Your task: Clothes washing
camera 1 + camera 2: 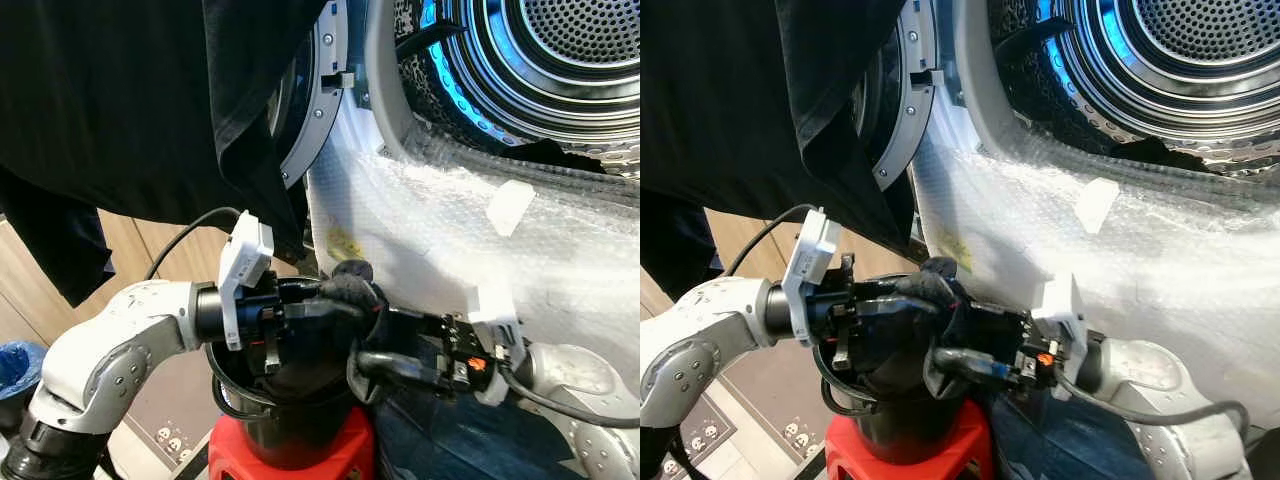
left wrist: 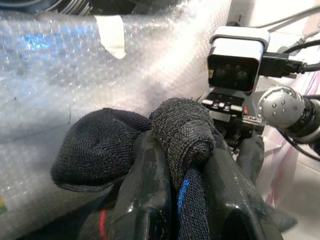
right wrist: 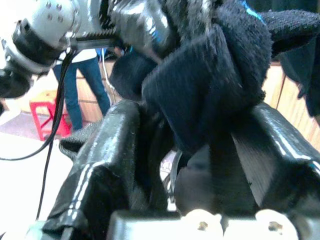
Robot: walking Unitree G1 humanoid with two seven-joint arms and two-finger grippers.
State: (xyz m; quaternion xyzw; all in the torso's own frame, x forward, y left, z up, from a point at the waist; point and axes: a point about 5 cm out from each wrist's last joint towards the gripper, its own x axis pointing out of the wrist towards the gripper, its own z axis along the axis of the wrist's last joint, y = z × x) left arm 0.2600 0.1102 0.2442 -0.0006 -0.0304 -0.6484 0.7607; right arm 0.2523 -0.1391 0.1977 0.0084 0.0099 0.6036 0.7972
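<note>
In the left eye view, both silver arms reach inward below the open round steel drum (image 1: 560,50) of the washing machine, meeting over a black plastic bucket (image 1: 290,420) that stands on a red plastic stool (image 1: 290,455) beneath the drum's mouth. The left claw (image 1: 335,300) and the right claw (image 1: 365,365) both press into a bundle of black knitted socks (image 1: 350,283) held just above the bucket. A sheet of clear bubble wrap (image 1: 450,230) covers the machine front under the drum, and a large black cloth (image 1: 130,100) hangs beside the open door.

In the left wrist view, the left claw (image 2: 182,200) is narrowly closed on the bundle, whose rolled end (image 2: 182,132) bulges beyond the fingers, long axis along them.

In the right wrist view, the right claw (image 3: 190,150) has the same socks between its wide-open fingers (image 3: 105,155).
</note>
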